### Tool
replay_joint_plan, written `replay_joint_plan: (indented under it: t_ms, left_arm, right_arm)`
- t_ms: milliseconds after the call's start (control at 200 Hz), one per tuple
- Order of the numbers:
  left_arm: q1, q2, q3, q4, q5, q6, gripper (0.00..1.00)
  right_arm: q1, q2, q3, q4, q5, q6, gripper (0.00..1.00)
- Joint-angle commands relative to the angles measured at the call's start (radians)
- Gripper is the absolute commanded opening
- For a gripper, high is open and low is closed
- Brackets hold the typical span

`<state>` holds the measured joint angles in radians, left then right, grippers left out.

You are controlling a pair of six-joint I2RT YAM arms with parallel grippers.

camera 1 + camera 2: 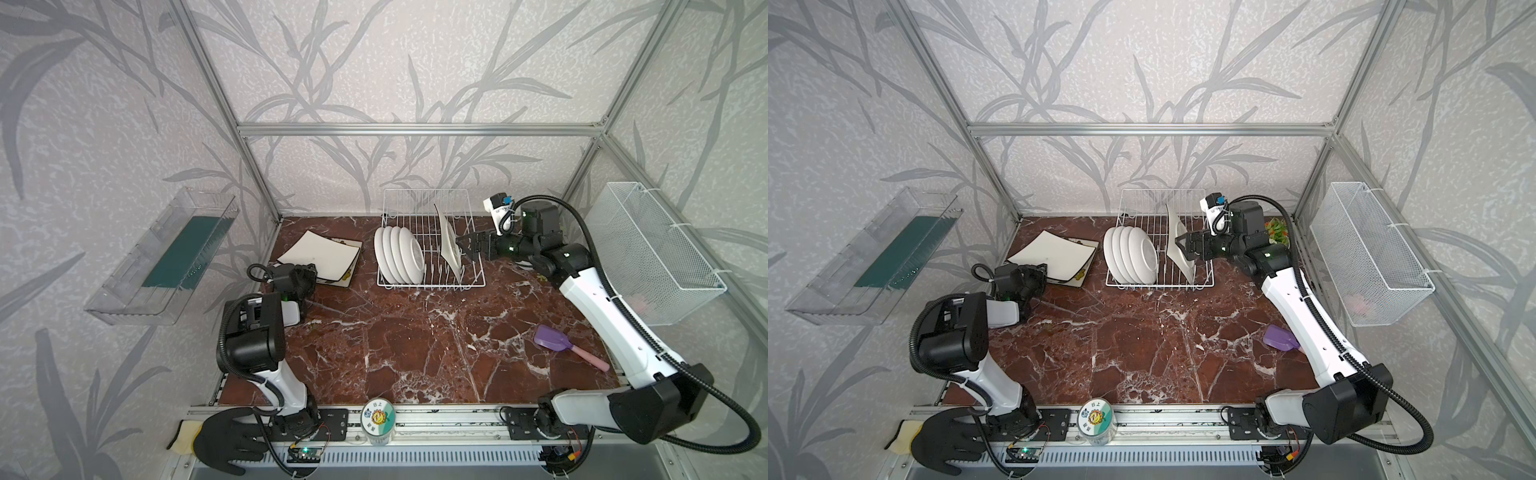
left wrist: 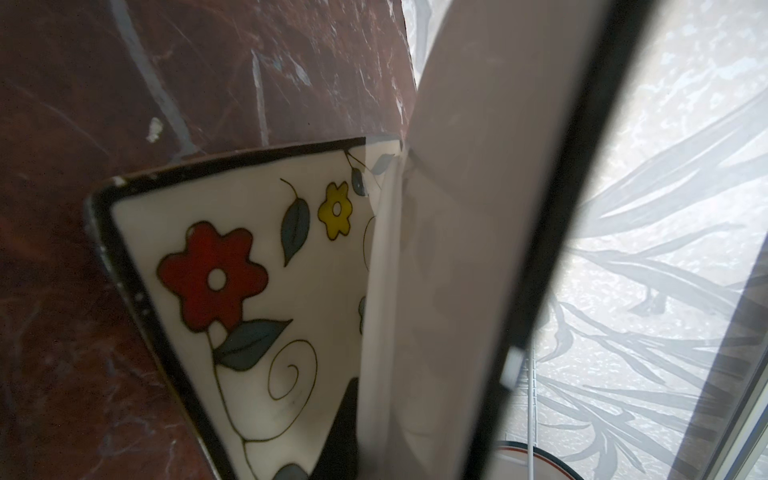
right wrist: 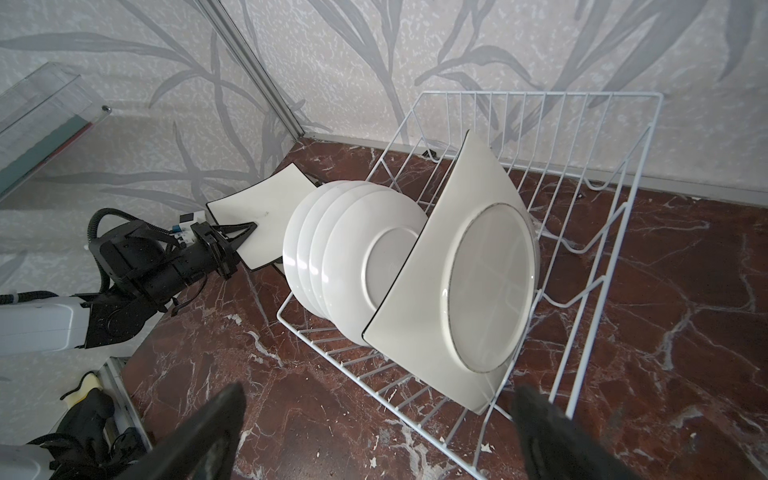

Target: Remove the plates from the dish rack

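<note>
- Now left gripper [image 3: 244, 232] jaws pinch a tilted square plate [image 1: 312, 254] over the floral plate [image 2: 249, 291], beside the dish rack [image 1: 428, 224].
- Right gripper [image 1: 463, 249] jaws stand wide near the racked plate [image 3: 457, 270] and round plates [image 1: 398, 255].

Left jaws pinched, right jaws wide.
</note>
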<state>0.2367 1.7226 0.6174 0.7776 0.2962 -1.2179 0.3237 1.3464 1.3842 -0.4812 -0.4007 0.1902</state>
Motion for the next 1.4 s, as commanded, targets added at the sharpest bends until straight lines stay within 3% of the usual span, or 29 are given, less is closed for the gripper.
replay_joint_plan:
  t_ms: [0, 500, 885, 1395]
  left_arm:
    - [0.006, -0.016, 0.033, 0.15, 0.032, -0.027, 0.0]
    - [0.006, -0.017, 0.054, 0.058, 0.054, -0.034, 0.07]
    - [0.006, -0.023, 0.076, -0.015, 0.069, -0.029, 0.27]
    - [0.006, -0.025, 0.091, -0.121, 0.084, -0.022, 0.37]
  right_arm:
    - [0.006, -0.029, -0.011, -0.007, 0.002, -0.005, 0.99]
    - [0.006, -0.016, -0.008, -0.012, -0.004, -0.006, 0.99]
    - [0.006, -0.011, -0.01, -0.015, -0.004, -0.007, 0.99]
    - [0.006, 0.006, -0.004, -0.023, -0.012, -0.006, 0.99]
